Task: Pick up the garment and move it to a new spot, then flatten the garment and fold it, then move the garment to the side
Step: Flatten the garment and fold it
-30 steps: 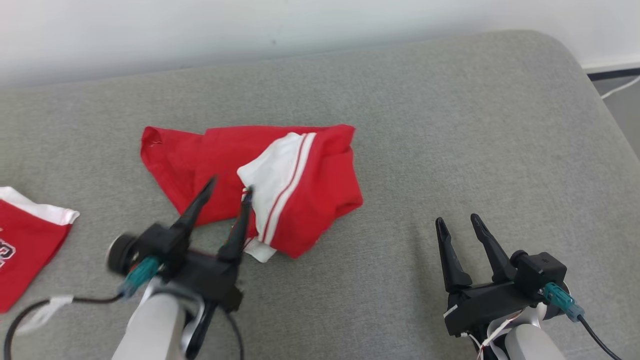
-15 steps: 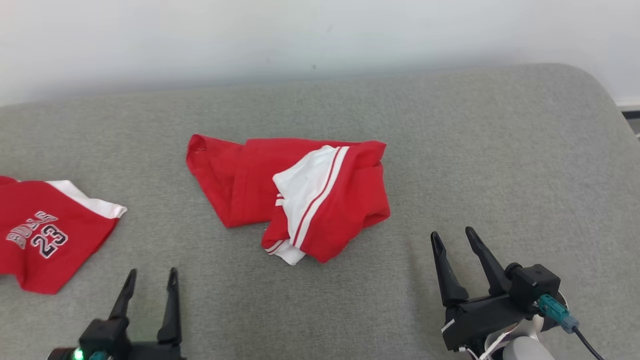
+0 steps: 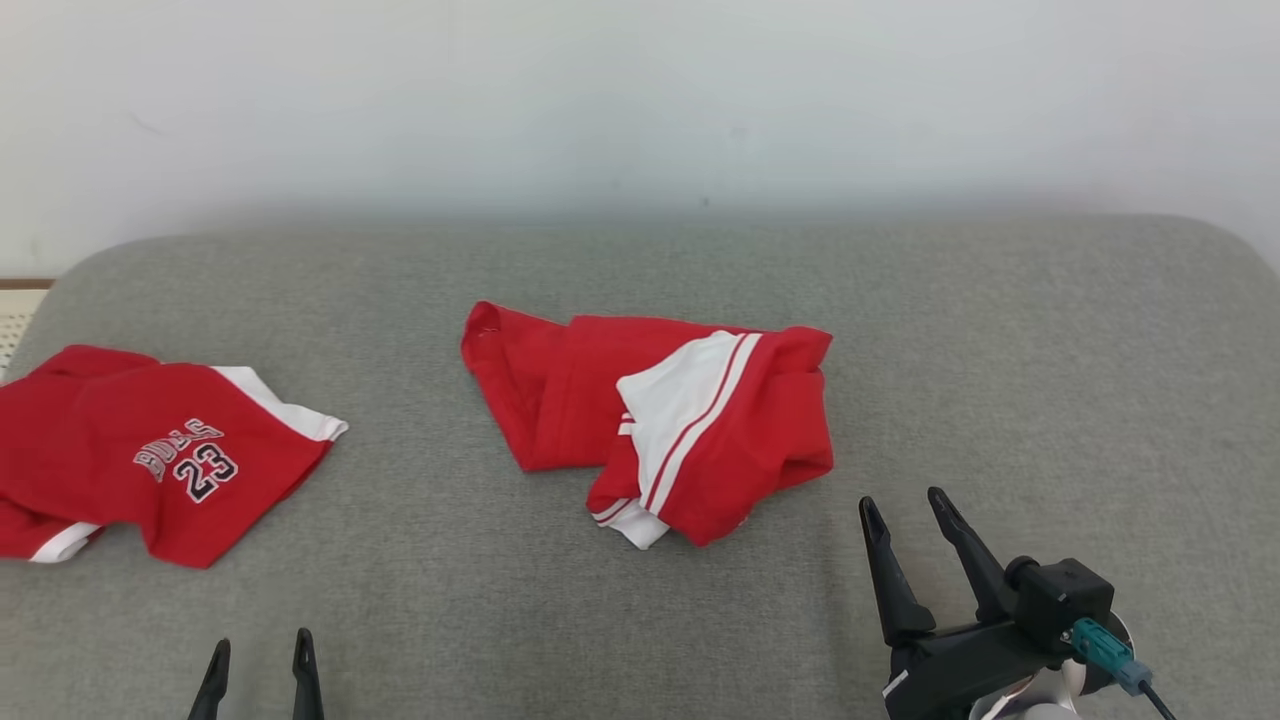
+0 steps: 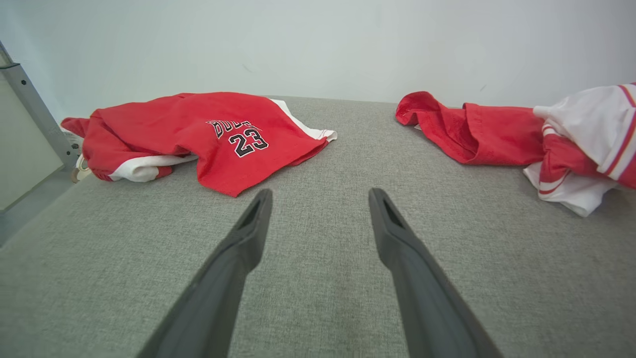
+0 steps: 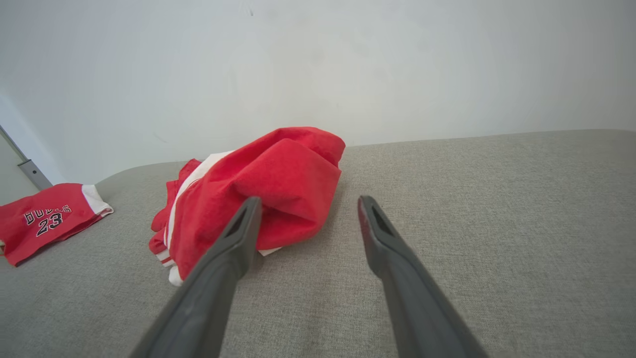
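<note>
The garment (image 3: 560, 400), red with a white striped panel, lies crumpled in the middle of the grey cushioned surface (image 3: 1000, 330). The left wrist view has this garment (image 4: 497, 134) at its right, and it (image 5: 283, 179) lies just past my right fingers in the right wrist view. My left gripper (image 3: 258, 650) is at the bottom left, open, well short of the cloth, with nothing between its fingers (image 4: 320, 196). Open and empty too, my right gripper (image 3: 903, 500) stands at the lower right, its left fingertip close to the garment's near right bulge (image 5: 308, 204).
A second red jersey (image 3: 170, 450) printed with 23 lies flat at the far left (image 4: 213, 129) (image 5: 44, 214). A white wall (image 3: 640, 100) backs the surface. A metal post (image 4: 30, 99) stands off the left edge.
My left gripper has moved away from the garment's near edge and drawn back to the lower left. The head camera has shifted, bringing the wall and the jersey into view. The right gripper has moved a little closer to the garment.
</note>
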Controlling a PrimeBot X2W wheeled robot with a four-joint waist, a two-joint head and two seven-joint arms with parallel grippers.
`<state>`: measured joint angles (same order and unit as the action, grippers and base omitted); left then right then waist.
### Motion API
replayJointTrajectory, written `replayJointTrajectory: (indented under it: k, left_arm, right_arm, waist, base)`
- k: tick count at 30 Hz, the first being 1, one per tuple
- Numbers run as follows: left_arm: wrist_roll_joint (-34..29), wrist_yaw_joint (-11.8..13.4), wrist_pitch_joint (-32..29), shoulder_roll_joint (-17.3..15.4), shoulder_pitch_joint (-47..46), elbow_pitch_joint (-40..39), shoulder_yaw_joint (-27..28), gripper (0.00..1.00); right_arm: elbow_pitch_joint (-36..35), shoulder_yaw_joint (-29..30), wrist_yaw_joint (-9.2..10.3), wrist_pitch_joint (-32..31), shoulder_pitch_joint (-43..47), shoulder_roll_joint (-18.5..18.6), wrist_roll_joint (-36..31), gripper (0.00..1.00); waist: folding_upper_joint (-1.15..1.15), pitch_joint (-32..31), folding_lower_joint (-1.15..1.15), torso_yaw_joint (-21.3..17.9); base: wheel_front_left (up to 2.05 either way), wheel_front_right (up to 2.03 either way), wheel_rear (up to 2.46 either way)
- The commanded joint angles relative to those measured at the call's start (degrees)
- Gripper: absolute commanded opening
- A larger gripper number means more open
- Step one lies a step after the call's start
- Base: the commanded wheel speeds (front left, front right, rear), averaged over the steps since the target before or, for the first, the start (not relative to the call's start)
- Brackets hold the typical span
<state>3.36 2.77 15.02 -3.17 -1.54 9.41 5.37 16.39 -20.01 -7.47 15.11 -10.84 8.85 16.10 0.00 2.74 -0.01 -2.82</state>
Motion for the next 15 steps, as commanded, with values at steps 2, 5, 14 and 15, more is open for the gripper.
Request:
replayJointTrajectory:
  k: [2, 5, 14, 15]
  left_arm:
    - [-0.42, 0.14, 0.25, 0.14, 1.02, -0.52, 0.28, 1.0]
    - [-0.39, -0.23, 0.25, 0.22, 0.73, -0.58, 0.15, 1.0]
    - [0.98, -0.6, 0.25, 0.27, -1.52, -0.82, -2.4, 1.0]
    - [1.31, -0.52, 0.25, 0.27, -1.78, -0.81, -2.91, 1.0]
  right_arm:
    - [0.12, -0.11, -0.04, 0.04, 1.16, 0.23, -0.38, 1.0]
    - [0.26, -0.37, -0.04, 0.04, 1.01, 0.36, -0.55, 1.0]
    - [1.65, -5.03, -0.04, 0.03, -4.34, 0.78, -0.39, 1.0]
    - [2.39, -5.37, -0.04, 0.04, -5.52, 0.8, -0.39, 1.0]
  waist:
    - [0.0, -0.93, 0.01, 1.7]
    - [0.0, -0.82, 0.01, 2.7]
    - [0.0, 1.5, 0.01, 7.14]
    - [0.0, 1.86, 0.01, 7.86]
  base:
    - [0.0, 0.0, 0.0]
    - [0.0, 0.0, 0.0]
    - [0.0, 0.0, 0.0]
    - [0.0, 0.0, 0.0]
